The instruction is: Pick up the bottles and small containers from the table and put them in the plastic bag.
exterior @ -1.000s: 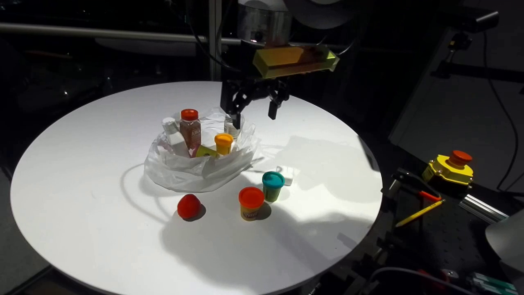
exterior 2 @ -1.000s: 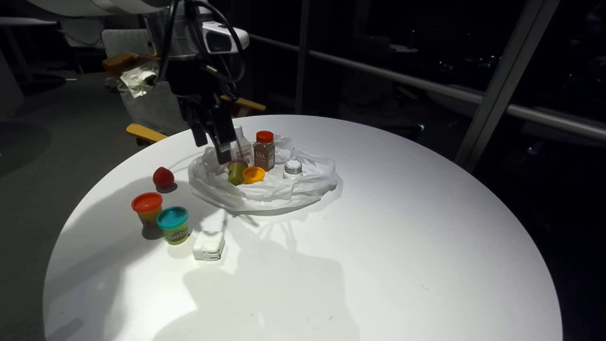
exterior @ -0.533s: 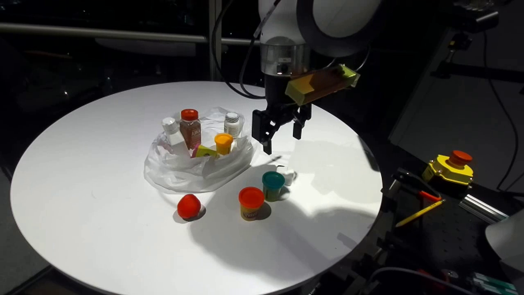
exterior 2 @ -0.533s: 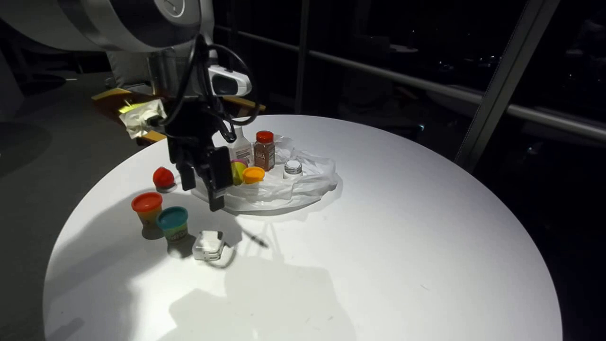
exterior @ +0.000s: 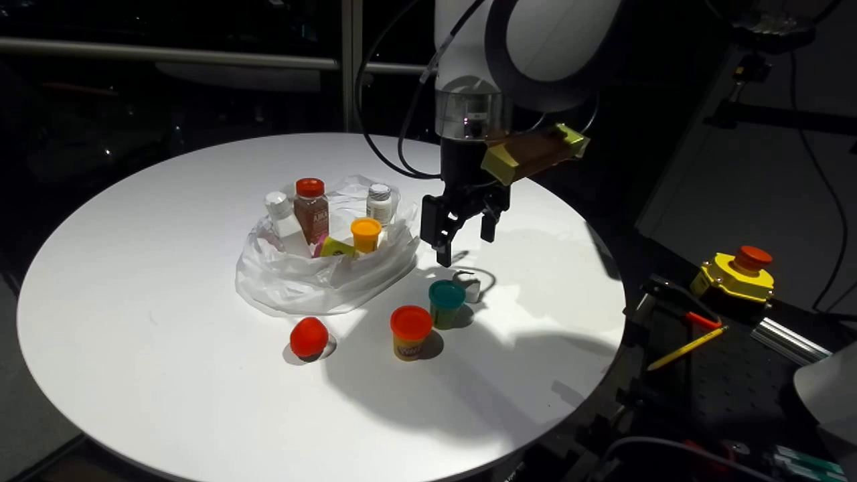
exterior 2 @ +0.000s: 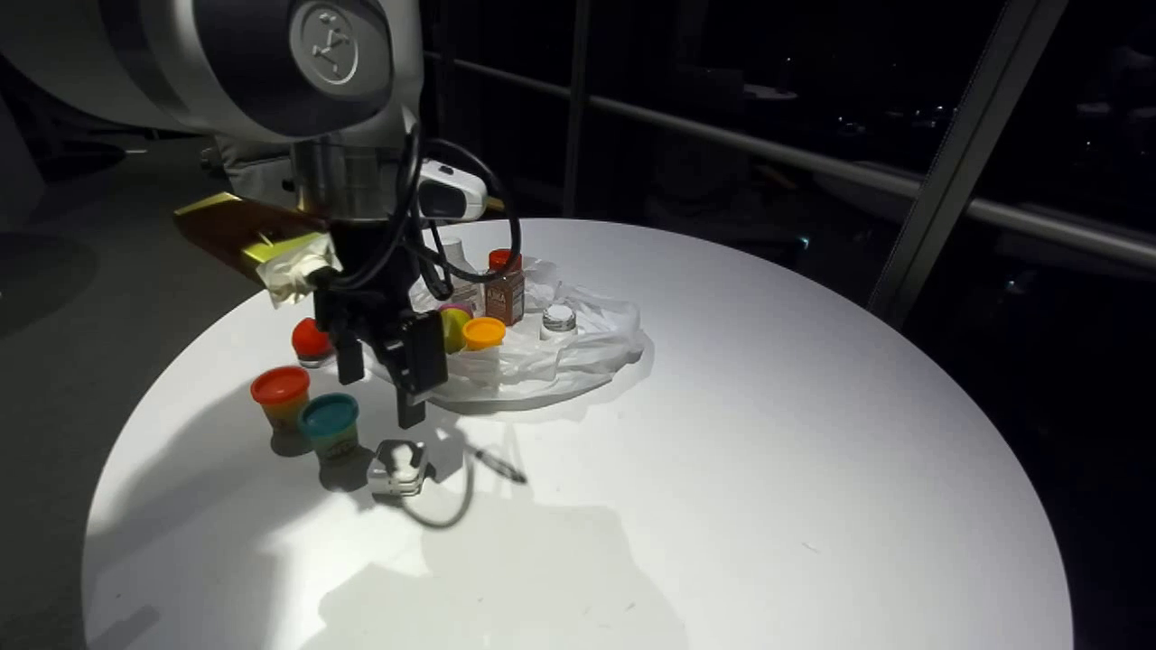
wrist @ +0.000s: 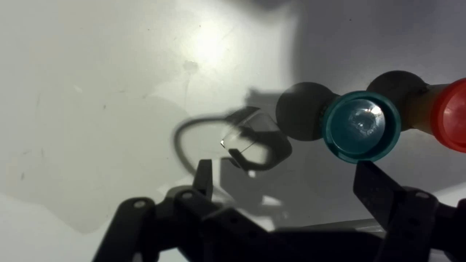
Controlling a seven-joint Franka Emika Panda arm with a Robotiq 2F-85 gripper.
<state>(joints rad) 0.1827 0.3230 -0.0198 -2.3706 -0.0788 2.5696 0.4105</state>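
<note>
Round and white, the table (exterior: 154, 395) spreads before us in patchy light and shadow. Nearest to us in an exterior view, we see a red-lidded pot (exterior: 409, 338) standing upright and, well apart from it, a rounded red object (exterior: 308, 337). Just behind the pot stands a teal-lidded pot (exterior: 446, 304), and a white block (exterior: 473, 288) lies just beyond that. Above the block we find the gripper (exterior: 466, 242), hanging clear of the table with its fingers spread wide. Farther back we have the plastic bag (exterior: 311, 288), open and crumpled, holding a yellow pot (exterior: 338, 248) with a pink lid, tipped over, an upright orange pot (exterior: 365, 234) just beside it, a tilted white bottle (exterior: 286, 224), an upright red-capped bottle (exterior: 313, 214) and a small white bottle (exterior: 379, 204). Beyond the far edge, we make out dark glass (exterior: 201, 20) crossed by a pale rail (exterior: 167, 55).
</note>
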